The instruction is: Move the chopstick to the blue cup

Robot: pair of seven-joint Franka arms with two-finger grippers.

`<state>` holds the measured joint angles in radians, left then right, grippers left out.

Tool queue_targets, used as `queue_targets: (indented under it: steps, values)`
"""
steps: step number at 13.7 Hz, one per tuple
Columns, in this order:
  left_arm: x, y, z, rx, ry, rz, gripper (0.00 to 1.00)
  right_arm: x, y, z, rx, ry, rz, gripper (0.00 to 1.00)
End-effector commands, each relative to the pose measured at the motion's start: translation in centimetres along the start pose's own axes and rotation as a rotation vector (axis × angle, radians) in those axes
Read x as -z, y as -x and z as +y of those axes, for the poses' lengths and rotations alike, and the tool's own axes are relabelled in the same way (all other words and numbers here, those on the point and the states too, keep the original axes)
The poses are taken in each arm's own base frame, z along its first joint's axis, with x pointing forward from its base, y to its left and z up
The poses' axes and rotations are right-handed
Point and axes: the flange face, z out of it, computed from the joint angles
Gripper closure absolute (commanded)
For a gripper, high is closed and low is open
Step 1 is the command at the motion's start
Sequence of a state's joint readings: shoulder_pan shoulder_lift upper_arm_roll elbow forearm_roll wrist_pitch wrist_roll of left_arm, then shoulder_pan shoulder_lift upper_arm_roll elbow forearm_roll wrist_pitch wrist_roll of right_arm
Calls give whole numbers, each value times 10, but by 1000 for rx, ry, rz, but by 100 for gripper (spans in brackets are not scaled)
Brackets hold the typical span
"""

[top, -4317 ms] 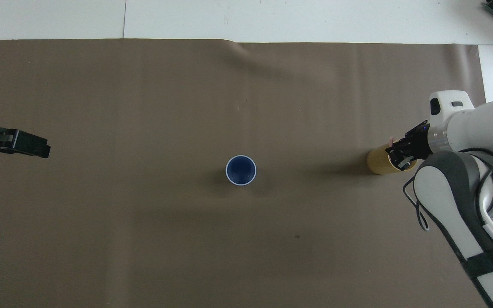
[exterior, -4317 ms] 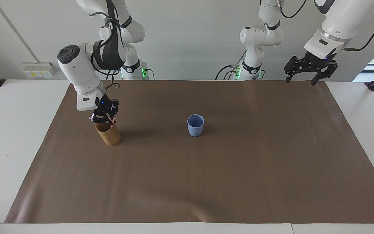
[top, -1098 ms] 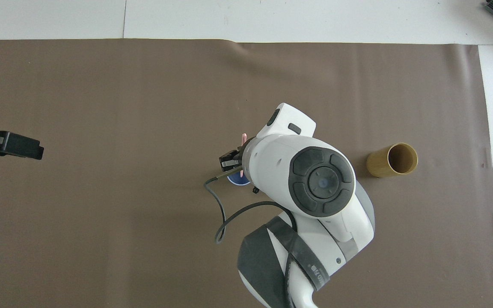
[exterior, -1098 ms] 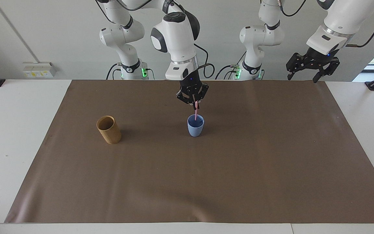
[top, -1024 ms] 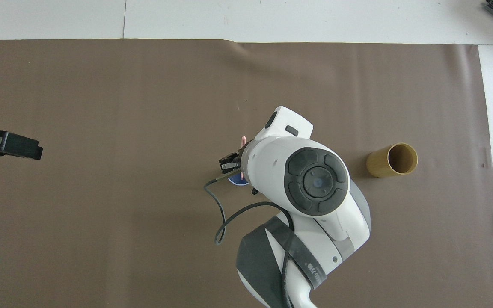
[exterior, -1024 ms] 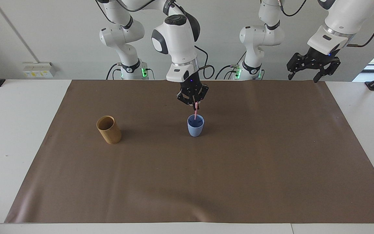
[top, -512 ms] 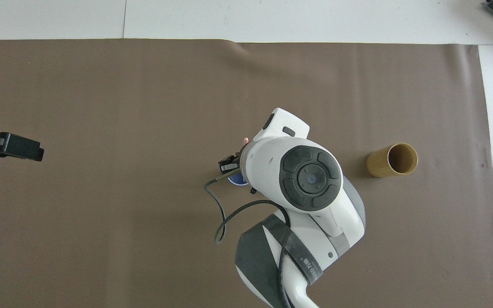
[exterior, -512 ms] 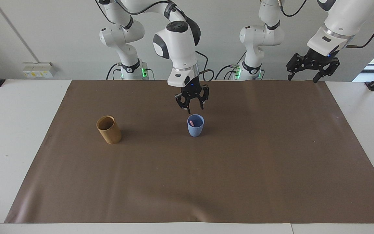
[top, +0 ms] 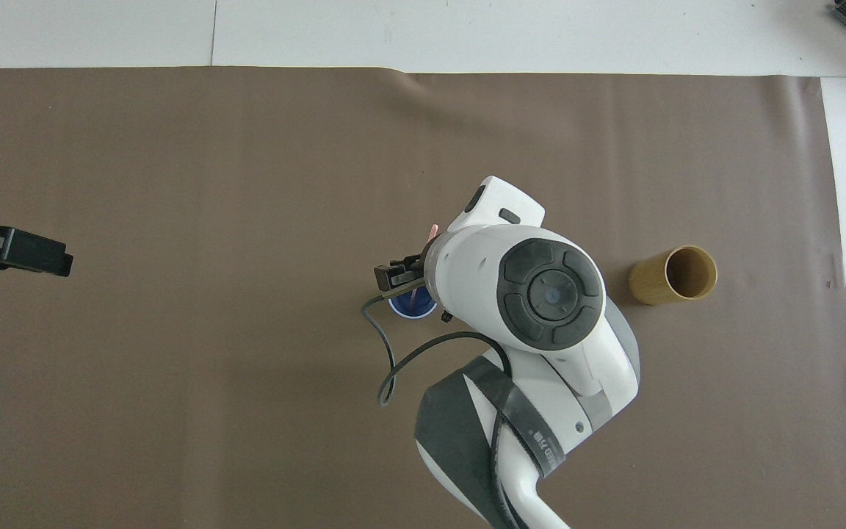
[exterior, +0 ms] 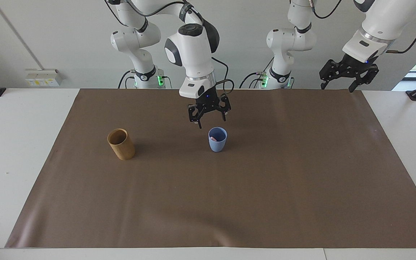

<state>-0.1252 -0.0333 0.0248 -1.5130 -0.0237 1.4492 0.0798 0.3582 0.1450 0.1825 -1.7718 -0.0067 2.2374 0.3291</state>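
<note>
A white table (exterior: pixel 20 151) covered by a broad brown mat (exterior: pixel 229 202) carries two cups beneath a pair of Franka arms. The right arm reaches over the middle of the mat, its tool (exterior: pixel 210 116) hanging empty above the blue cup (exterior: pixel 217 143), fingers spread wide. The left tool (exterior: pixel 347 76) waits raised over the mat's edge at the left arm's end of the table, its fingers likewise wide apart and holding nothing. A tan-brown cylindrical cup (exterior: pixel 121 144) stands upright toward the right arm's end of the table, well apart from the blue cup. The pale-pink chopstick (exterior: pixel 214 138) lies inside the blue cup, its tip sticking out above the rim.
</note>
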Motion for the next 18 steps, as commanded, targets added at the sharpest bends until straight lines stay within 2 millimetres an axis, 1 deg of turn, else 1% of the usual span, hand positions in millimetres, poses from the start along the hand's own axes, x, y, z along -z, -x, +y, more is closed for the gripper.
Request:
queue_targets:
  steps: [1, 6, 8, 9, 10, 13, 14, 16, 18]
  values:
    - [-1, 5, -2, 1, -2, -13, 0, 38, -13, 44, -45, 47, 9, 0]
    - [-1, 5, -4, 3, -2, -12, 0, 121, -13, 119, -179, 119, -54, 0]
    - [-1, 4, -2, 1, -2, -11, 0, 152, -15, 132, -212, 127, -80, 0]
    - [-1, 4, -2, 1, -2, -11, 0, 161, -16, 138, -223, 131, -85, 0]
    - [0, 4, -2, 3, -2, -8, 0, 164, -16, 143, -235, 132, -89, 0]
    - [0, 5, 0, 1, 1, -9, 0, 195, -8, 170, -291, 141, -60, 0]
    - [0, 5, 1, -1, 4, -11, 0, 201, -5, 179, -317, 126, -67, 0]
    - [-1, 5, 2, -3, 4, -11, 0, 214, 3, 205, -379, 99, -82, 0]
    - [-1, 5, 3, -6, 4, -12, 0, 230, 13, 233, -432, 108, -92, 0]
